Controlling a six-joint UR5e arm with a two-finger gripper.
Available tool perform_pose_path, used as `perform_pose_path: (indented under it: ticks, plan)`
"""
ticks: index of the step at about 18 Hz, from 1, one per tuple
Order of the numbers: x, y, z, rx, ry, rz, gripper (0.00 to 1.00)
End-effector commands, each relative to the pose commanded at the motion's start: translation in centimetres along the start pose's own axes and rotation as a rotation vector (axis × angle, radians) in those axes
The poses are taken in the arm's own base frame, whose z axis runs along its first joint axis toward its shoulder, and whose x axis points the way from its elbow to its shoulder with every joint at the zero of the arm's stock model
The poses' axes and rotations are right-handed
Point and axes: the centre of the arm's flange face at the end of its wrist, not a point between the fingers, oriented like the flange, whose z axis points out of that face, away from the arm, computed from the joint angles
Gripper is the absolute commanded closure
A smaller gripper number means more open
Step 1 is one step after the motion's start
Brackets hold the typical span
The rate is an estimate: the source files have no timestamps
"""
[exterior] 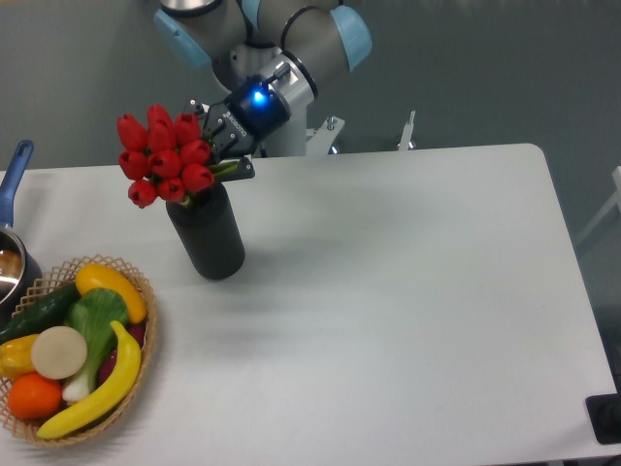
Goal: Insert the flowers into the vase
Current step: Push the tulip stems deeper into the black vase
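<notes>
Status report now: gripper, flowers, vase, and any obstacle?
Gripper at flowers, closure not visible. Stems in vase mouth. Vase leaning slightly. No obstacle seen.

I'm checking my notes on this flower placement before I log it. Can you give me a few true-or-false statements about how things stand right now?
1. The flowers sit low over the mouth of the vase. True.
2. The vase lies on its side. False: it stands upright on the table.
3. The gripper is beside the flowers, at their right. True.
4. The basket holds the flowers. False: it holds fruit and vegetables.
</notes>
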Motion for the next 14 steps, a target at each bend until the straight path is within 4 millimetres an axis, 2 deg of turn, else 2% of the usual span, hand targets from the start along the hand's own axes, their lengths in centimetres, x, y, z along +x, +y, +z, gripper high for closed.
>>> perform_pose_path:
  ticks: [8, 11, 14]
  plan:
    - [-0.1, 3.1, -1.1, -0.031, -0.040, -0.004, 0.73]
    - [0.0, 3.7, -1.2, -0.045, -0.046, -0.011, 0.64]
    - [0.7, 4.4, -1.5, -0.043, -0.058, -0.001, 0.46]
